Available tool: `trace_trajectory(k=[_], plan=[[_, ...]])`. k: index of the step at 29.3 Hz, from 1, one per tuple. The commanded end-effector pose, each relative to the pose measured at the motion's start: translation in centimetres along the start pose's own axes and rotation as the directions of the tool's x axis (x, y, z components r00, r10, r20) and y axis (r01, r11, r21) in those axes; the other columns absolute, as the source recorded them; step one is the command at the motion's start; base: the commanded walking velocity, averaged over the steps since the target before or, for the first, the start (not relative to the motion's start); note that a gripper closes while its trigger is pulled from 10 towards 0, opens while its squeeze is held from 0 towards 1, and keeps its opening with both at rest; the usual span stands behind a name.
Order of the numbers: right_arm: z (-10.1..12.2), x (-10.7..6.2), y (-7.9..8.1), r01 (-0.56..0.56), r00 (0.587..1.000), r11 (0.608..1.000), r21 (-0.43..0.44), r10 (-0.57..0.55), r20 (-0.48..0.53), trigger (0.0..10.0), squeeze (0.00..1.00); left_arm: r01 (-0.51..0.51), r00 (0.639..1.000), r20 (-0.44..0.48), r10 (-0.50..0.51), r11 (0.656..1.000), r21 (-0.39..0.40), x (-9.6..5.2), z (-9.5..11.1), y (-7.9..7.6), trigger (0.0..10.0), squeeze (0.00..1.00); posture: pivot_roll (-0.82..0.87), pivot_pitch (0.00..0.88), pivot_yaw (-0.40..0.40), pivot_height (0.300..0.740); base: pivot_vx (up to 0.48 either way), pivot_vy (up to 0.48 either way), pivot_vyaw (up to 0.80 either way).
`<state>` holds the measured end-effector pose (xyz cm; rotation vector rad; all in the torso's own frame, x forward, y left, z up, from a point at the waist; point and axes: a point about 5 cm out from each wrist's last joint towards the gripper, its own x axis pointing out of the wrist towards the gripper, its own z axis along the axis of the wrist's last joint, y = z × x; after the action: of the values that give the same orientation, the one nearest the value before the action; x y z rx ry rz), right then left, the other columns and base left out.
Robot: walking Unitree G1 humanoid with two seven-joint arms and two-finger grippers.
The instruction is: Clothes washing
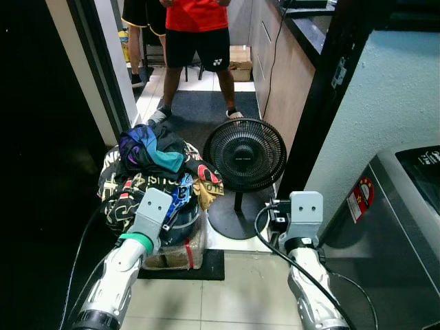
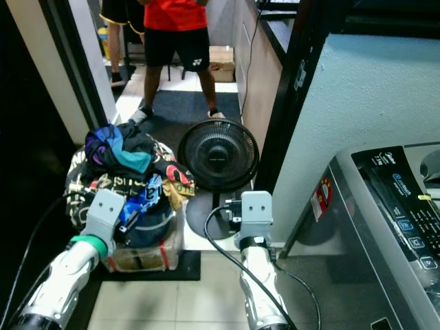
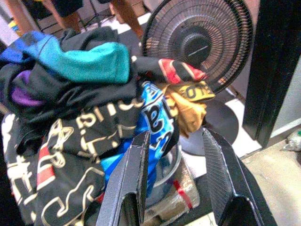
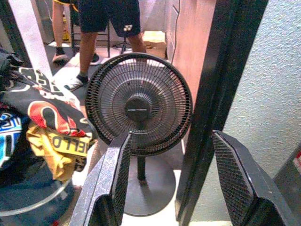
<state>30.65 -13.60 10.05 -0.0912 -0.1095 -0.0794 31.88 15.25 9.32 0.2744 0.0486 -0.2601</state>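
Observation:
A heap of clothes [image 1: 148, 168] in black, teal, purple, blue and yellow overflows a basket [image 1: 180, 246] on the floor at the left. My left gripper [image 3: 176, 179] is open just in front of the heap, with blue and black printed cloth [image 3: 150, 117] beyond its fingers. My right gripper [image 4: 171, 183] is open too, raised in front of a black floor fan [image 1: 245, 157]. The washing machine [image 2: 392, 206] stands at the right with its control panel [image 2: 405, 206] facing up.
The fan stands on its round base [image 1: 237, 218] between the basket and a dark doorframe [image 1: 323, 96]. A person [image 1: 196, 41] in a red shirt and black shorts stands in the corridor beyond. A light green wall [image 1: 385, 89] rises behind the washer. Tiled floor [image 1: 227, 295] lies below my arms.

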Motion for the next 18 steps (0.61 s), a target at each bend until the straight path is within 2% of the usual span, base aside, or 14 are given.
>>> trace_trajectory(k=[1,4,10,14,18], plan=[[-0.2,-0.3,0.0,0.001,1.0,1.0,-0.008,-0.001,-0.011,10.0,0.0,0.022,1.0,-0.012,-0.022,1.0,0.006,0.0,-0.4,-0.4,10.0,0.0,-0.06,0.0,0.096,0.74,0.0,0.0,0.0],[-0.1,-0.2,0.3,-0.02,1.0,1.0,-0.02,0.02,-0.001,10.0,0.0,0.036,0.999,0.02,-0.035,0.999,-0.008,0.7,0.6,-0.9,10.0,0.0,-0.06,0.0,0.095,0.74,0.0,0.0,0.0],[-0.3,-0.3,1.1,-0.066,0.998,0.998,-0.015,0.066,-0.008,10.0,0.0,0.02,0.999,0.029,-0.02,0.999,-0.025,0.8,1.0,-1.1,10.0,0.0,-0.02,0.0,0.067,0.74,0.0,0.0,0.0],[-0.3,-0.4,2.1,-0.121,0.993,0.993,-0.009,0.121,-0.017,10.0,0.0,-0.013,1.0,0.017,0.014,0.999,-0.036,-0.1,0.5,-1.1,10.0,0.0,-0.01,0.0,0.047,0.74,0.0,0.0,0.0],[-0.4,-0.4,2.0,-0.12,0.992,0.993,0.014,0.12,-0.033,10.0,0.0,-0.02,1.0,0.003,0.02,0.999,-0.034,-0.6,0.0,-1.0,10.0,0.0,0.01,0.005,0.044,0.74,0.0,0.0,0.0]])
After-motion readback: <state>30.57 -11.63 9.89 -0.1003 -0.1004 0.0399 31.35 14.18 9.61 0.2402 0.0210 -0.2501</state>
